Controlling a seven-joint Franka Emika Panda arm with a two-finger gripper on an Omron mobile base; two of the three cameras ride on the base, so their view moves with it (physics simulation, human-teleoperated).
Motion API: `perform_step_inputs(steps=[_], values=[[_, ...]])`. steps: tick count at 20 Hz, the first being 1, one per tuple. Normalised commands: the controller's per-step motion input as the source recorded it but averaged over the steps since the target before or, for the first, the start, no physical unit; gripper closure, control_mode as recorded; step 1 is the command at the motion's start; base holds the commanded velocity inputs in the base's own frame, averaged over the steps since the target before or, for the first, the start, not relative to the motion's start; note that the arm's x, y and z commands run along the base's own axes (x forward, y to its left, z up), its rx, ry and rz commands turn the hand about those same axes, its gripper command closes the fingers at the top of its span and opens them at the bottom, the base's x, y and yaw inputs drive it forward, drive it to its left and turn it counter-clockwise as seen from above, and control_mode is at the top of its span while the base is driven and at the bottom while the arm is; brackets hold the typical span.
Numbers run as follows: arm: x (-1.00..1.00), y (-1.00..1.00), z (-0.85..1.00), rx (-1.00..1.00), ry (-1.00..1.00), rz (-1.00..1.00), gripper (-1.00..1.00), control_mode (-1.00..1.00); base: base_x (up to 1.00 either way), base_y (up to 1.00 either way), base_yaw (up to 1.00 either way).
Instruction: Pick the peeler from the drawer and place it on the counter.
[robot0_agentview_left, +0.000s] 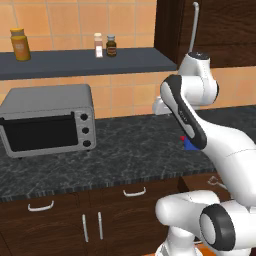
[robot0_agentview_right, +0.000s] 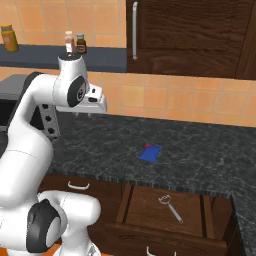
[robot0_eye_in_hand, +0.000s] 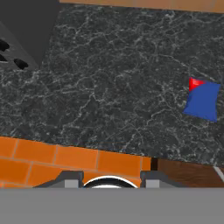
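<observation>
The peeler (robot0_agentview_right: 170, 208), a thin silver utensil with a looped head, lies flat inside the open drawer (robot0_agentview_right: 147, 206) below the counter (robot0_agentview_right: 210, 160). Part of it also shows past the arm as the peeler (robot0_agentview_left: 215, 181) in the left base view. My gripper (robot0_agentview_right: 82, 115) hangs open and empty above the counter's front edge, away from the wall, well left of the drawer and higher. In the hand view the fingertips (robot0_eye_in_hand: 70, 179) stand apart over the counter (robot0_eye_in_hand: 109, 87), with a corner of the drawer (robot0_eye_in_hand: 192, 173) at the lower right.
A flat blue piece with a red tip (robot0_agentview_right: 151, 153) lies on the counter just behind the drawer. A grey toaster oven (robot0_agentview_left: 47, 120) stands at the left. Bottles (robot0_agentview_left: 105, 45) and a jar (robot0_agentview_left: 20, 44) sit on the wall shelf. A tall cabinet (robot0_agentview_right: 190, 35) hangs above.
</observation>
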Motion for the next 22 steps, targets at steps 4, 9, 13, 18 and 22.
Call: perform_step_inputs(steps=[4,9,13,18,22], values=[[-0.46,-0.4,0.0,0.05,-0.09,-0.05,-1.0,-1.0,0.0,0.0,0.0],[-0.62,-0.93,0.0,0.13,-0.1,-0.22,-1.0,-1.0,0.0,0.0,0.0],[-0.95,-1.0,-0.03,0.09,-0.12,-0.27,-1.0,-1.0,0.0,0.0,0.0],[-0.97,-1.0,-0.12,0.1,-0.07,-0.34,-1.0,-1.0,0.0,0.0,0.0],[-0.71,-0.98,-0.28,0.15,0.0,-0.42,-1.0,-1.0,0.0,0.0,0.0]])
